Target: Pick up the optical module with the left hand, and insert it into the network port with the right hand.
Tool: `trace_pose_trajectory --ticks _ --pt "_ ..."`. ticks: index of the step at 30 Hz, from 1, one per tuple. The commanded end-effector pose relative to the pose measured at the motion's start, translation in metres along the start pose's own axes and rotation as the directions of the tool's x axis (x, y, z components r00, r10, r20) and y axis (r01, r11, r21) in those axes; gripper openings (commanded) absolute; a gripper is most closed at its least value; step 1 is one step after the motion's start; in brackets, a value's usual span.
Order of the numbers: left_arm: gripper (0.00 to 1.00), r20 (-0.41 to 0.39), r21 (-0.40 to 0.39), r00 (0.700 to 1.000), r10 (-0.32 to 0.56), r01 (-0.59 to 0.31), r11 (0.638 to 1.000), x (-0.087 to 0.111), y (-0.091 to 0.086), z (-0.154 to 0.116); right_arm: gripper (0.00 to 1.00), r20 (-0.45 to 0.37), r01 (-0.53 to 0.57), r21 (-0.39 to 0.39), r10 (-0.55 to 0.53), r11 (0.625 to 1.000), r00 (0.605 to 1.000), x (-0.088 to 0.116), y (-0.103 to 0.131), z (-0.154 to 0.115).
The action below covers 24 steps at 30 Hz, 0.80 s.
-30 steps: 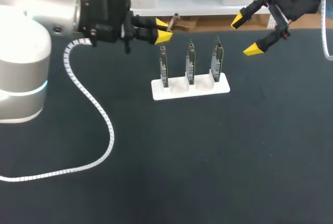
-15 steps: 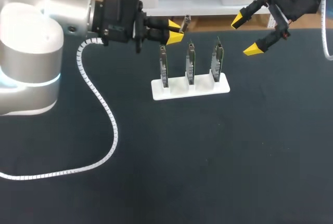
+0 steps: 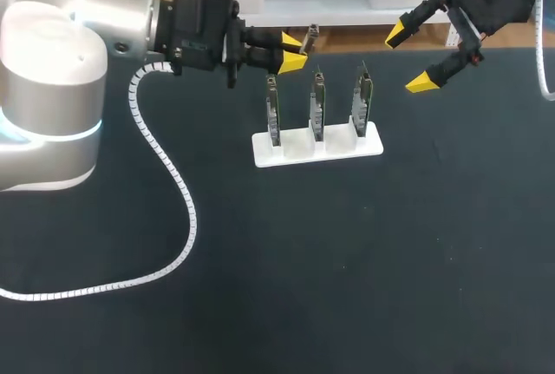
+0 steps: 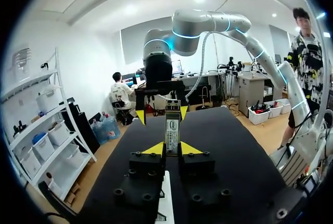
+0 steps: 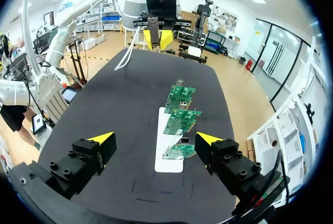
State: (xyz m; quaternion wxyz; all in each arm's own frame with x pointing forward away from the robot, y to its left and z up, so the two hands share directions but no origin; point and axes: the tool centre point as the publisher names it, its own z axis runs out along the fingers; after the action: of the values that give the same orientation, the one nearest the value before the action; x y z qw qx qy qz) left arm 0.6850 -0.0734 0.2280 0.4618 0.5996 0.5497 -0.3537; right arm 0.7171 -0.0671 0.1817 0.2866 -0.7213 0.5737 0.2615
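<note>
In the upper middle of the frame the left gripper is clenched on the optical module; it seems light, stiff, smooth metal, best taken by its flat sides; at upper right the right gripper hangs released.

Bright even ceiling light, glare on left arm, faint shadows on table

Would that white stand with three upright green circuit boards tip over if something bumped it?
Probably it slides rather than tips: the white stand lies low and wide on the black table. The thin green circuit boards rise tall from it, so a high knock might rock it.
</note>
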Motion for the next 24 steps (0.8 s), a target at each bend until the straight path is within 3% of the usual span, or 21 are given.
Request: trace_pose_trajectory --ticks 1,12,24 --pt "0.0 0.004 0.001 1.0 0.003 -0.003 1.0 0.001 0.0 0.0 1.0 0.002 0.002 -0.001 -0.002 1.0 1.0 0.001 -0.001 0.0" --pt "0.0 0.004 0.001 1.0 0.003 -0.003 1.0 0.001 0.0 0.0 1.0 0.002 0.002 -0.001 -0.002 1.0 1.0 0.001 -0.001 0.0" --pt "0.0 0.082 -0.073 0.997 0.005 0.001 0.997 -0.041 -0.003 0.032 1.0 0.002 0.002 -0.001 -0.002 1.0 1.0 0.001 -0.001 0.0"
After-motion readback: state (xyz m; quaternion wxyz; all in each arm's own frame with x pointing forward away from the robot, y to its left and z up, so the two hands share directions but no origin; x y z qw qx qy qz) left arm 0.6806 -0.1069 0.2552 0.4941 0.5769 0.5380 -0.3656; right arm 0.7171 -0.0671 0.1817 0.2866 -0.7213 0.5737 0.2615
